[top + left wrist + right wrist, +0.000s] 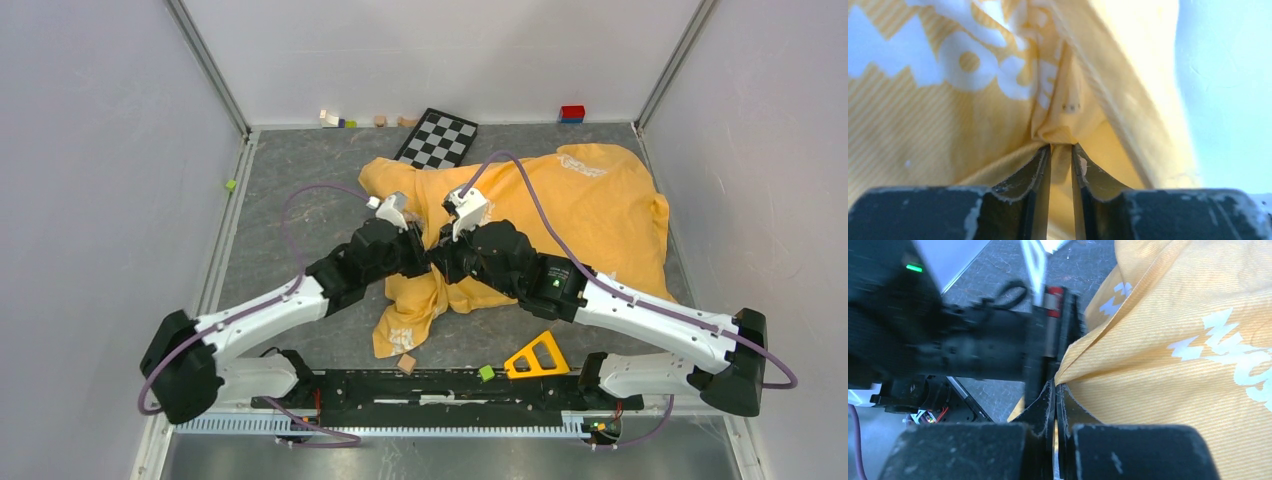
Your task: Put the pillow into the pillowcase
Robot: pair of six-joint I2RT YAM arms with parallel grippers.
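The orange-yellow pillowcase (560, 215) with white lettering lies bunched over a plump shape at the centre right of the table. Of the pillow (436, 214) only a small off-white patch shows between the two wrists; the rest is covered. My left gripper (424, 254) is nearly shut on a gathered fold of the pillowcase (973, 100), which is pinched between its fingertips (1061, 146). My right gripper (441, 258) meets it tip to tip and is shut on the hem of the pillowcase (1173, 365), with the cloth edge caught at its fingertips (1055, 384).
A checkerboard (438, 138) lies behind the cloth, and a red and blue block (572, 113) and small blocks (335, 120) line the back wall. A yellow triangle (537, 356), a green cube (486, 373) and a wooden cube (406, 364) sit near the base rail. The left arm (973, 340) fills the right wrist view's left side.
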